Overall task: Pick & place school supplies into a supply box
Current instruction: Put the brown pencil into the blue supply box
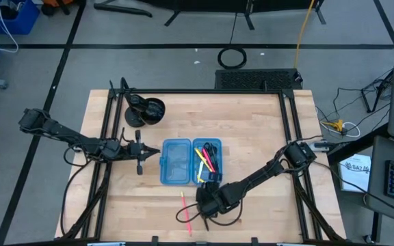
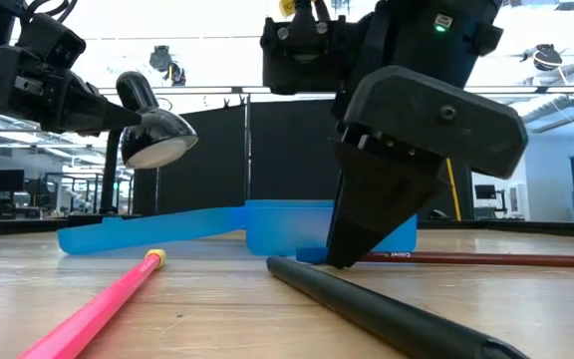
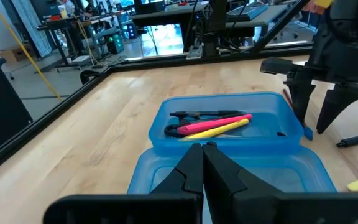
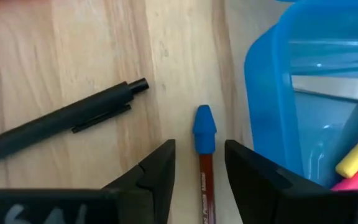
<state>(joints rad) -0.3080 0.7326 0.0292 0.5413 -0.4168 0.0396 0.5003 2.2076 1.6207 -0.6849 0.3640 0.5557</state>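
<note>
Lying lengthwise between fingers (image 4: 157,171): pencil (image 4: 204,168)

Lighting: even and bright from overhead on my high view; the table (image 1: 252,137) reads pale, with soft, short shadows.
Low view: backlit by ceiling strips and bright windows in the room behind; the right gripper (image 2: 352,261) shows as a near-silhouette, and the pink pencil (image 2: 98,307) blurs toward the lens.
Left wrist view: sharp mid-field; my own fingers (image 3: 191,171) are soft.
Right wrist view: close, slightly soft; the supply box (image 4: 278,106) perhaps carries faint glare.
</note>
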